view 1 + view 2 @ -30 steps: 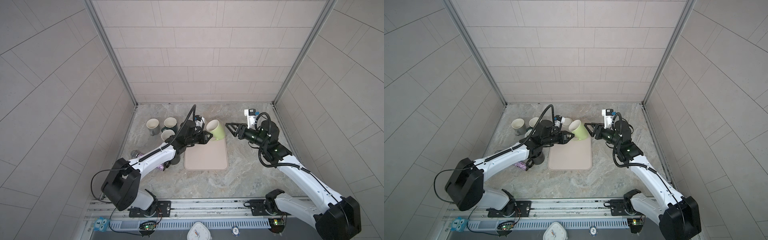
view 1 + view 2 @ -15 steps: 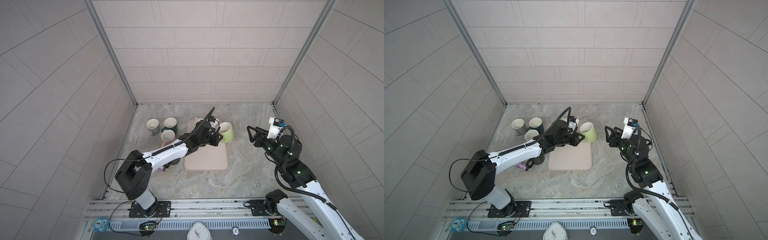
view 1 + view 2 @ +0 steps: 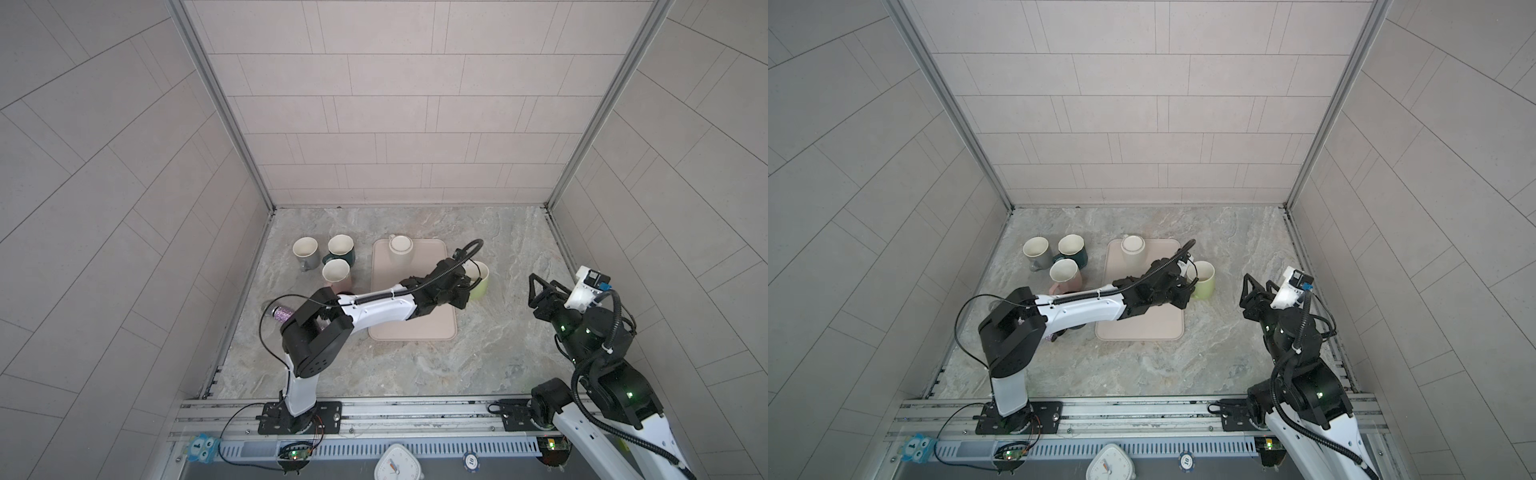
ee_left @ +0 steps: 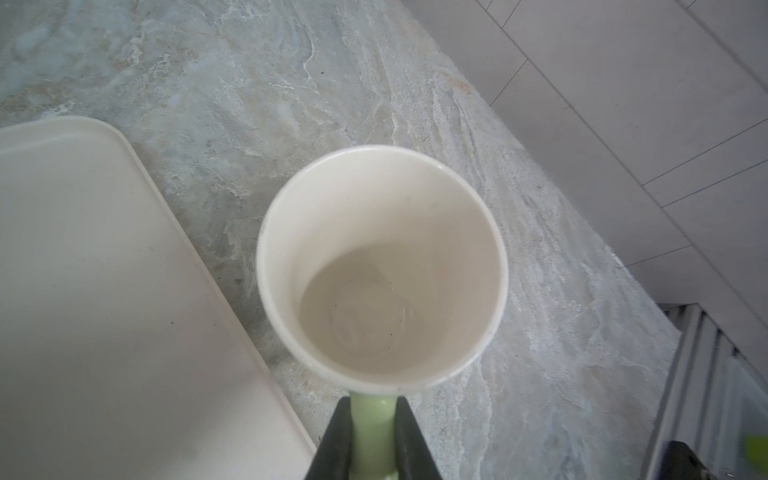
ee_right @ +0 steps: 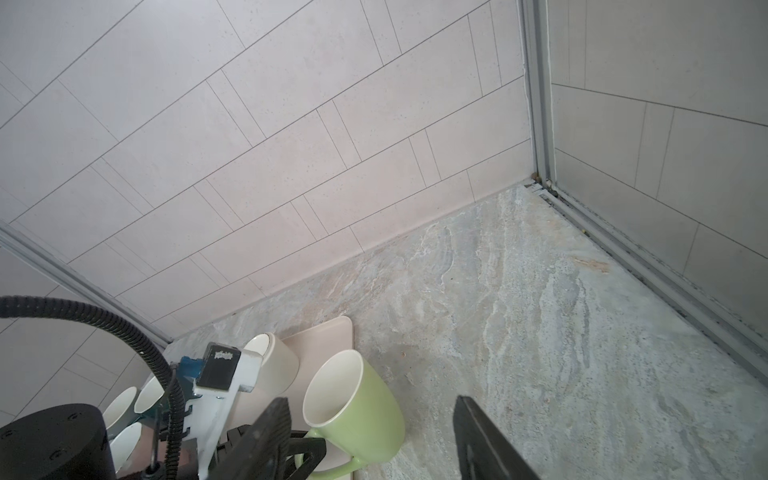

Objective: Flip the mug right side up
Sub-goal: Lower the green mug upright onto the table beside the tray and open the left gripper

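Left jaws: closed narrow on the handle (image 4: 371,432) of the green mug (image 4: 382,266), clamping its thin strap from both sides. We judge the handle is taken because it fits a slim pinch and lets the wrist roll the whole body over.
Green mug: mouth up, its cream inside empty in the left wrist view. It stands just beside the right edge of the beige tray (image 3: 415,324), over bare bench (image 3: 498,353). We cannot tell whether its base touches the bench yet.
Step in hand: we judge the turn itself is done and only setting down and letting go remain.
Left arm (image 3: 374,309): stretched across the tray from the left, so the mug sits at the outer end of its reach.
Right jaws: spread wide with nothing between them, near the right side of the bench, well apart from the mug though aimed toward it. We judge they stand back to leave room.
Cream mug (image 3: 400,248): bottom up on the tray's far end, apart from the green one.
Three other mugs (image 3: 336,272): mouths up, close together on the bench left of the tray, clear of the arm.
Risk: held off-centre by the handle, the mug could tip if released while tilted.
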Tool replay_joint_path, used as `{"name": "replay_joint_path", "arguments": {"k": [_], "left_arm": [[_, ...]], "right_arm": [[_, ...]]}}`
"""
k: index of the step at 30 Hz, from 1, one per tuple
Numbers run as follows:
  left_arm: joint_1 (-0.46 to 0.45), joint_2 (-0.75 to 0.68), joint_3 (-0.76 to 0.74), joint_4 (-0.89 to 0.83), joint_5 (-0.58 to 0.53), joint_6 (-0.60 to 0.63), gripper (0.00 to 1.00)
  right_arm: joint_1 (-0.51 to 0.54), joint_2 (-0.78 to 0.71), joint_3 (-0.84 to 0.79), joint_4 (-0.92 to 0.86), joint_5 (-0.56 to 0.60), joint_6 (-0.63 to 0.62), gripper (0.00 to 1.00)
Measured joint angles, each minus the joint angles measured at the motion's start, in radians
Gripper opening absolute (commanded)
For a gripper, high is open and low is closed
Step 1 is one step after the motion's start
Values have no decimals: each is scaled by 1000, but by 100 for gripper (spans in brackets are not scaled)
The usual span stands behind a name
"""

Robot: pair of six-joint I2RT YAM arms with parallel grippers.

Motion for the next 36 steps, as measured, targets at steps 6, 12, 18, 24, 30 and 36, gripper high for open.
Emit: {"name": "replay_joint_path", "arguments": {"k": [6, 12, 18, 24, 30, 36], "left_arm": [[-45, 61, 19, -5, -151, 47, 0], [-58, 91, 28, 3, -226, 62, 0], [-62, 113, 42, 22, -259, 59, 0], [-63, 123, 42, 59, -274, 40, 55], [-62, 117, 43, 99, -291, 21, 100], [-62, 37, -22, 106, -297, -1, 100]], "right_arm": [[0, -24, -4, -48, 7, 1, 64], [0, -57, -4, -84, 19, 0, 65], [0, -70, -4, -109, 26, 1, 66], [0, -56, -4, -117, 14, 1, 71], [0, -17, -4, -122, -7, 1, 73], [0, 43, 6, -122, -47, -3, 75]]}}
